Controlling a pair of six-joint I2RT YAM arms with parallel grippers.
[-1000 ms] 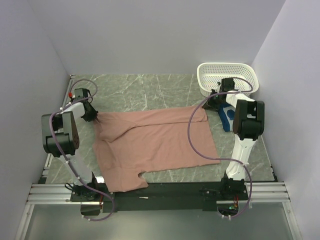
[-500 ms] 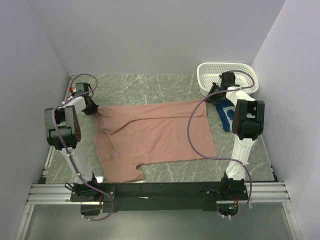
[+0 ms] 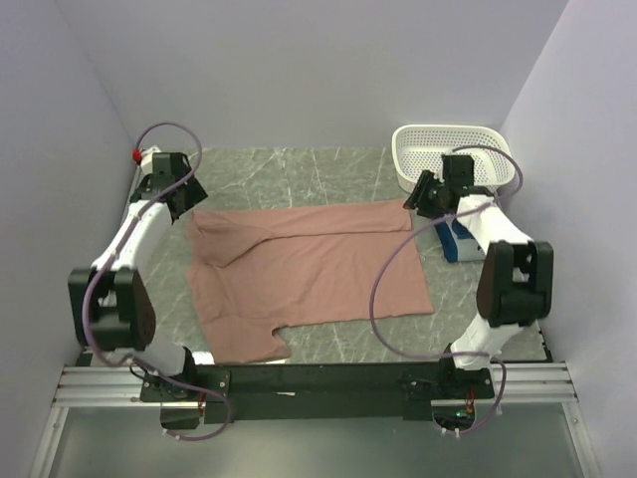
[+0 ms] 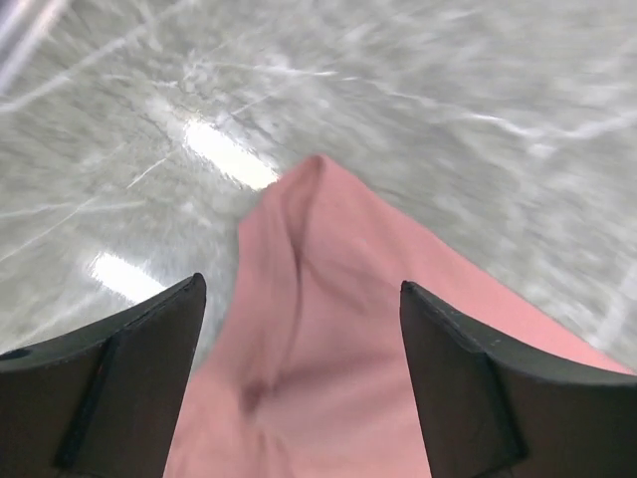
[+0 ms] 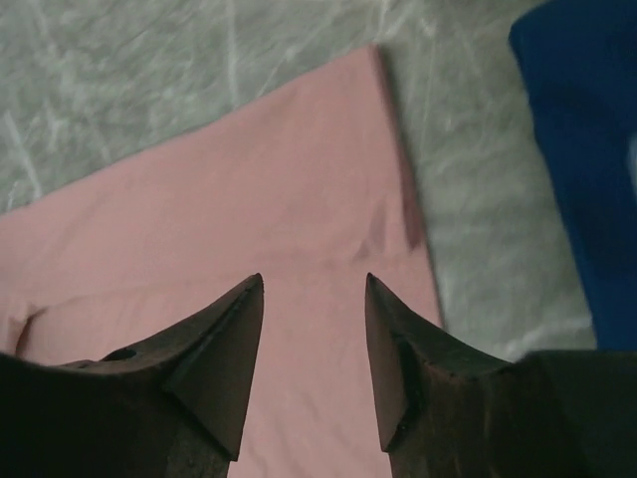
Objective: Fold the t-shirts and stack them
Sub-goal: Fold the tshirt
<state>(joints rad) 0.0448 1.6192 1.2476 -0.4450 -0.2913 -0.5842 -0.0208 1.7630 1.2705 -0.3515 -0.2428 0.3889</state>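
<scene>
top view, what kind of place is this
Probably a robot test booth, not a home: plain walls box in a stone-patterned table, the left arm and right arm are bolted to a metal rail at its near edge, and a pink t-shirt lies spread near a white basket.

Pink tee [image 3: 309,269] below the left gripper [image 4: 301,289] is soft matt cloth, a bit creased. Blue tee [image 5: 582,139], just right of the right gripper [image 5: 314,281], is matt fabric too. Table [image 4: 478,90] is a smooth marble-look slab, shiny with glare spots. Fingers [image 4: 129,368] look like matt black plastic. Basket [image 3: 428,144] past the right gripper is white perforated plastic.
</scene>
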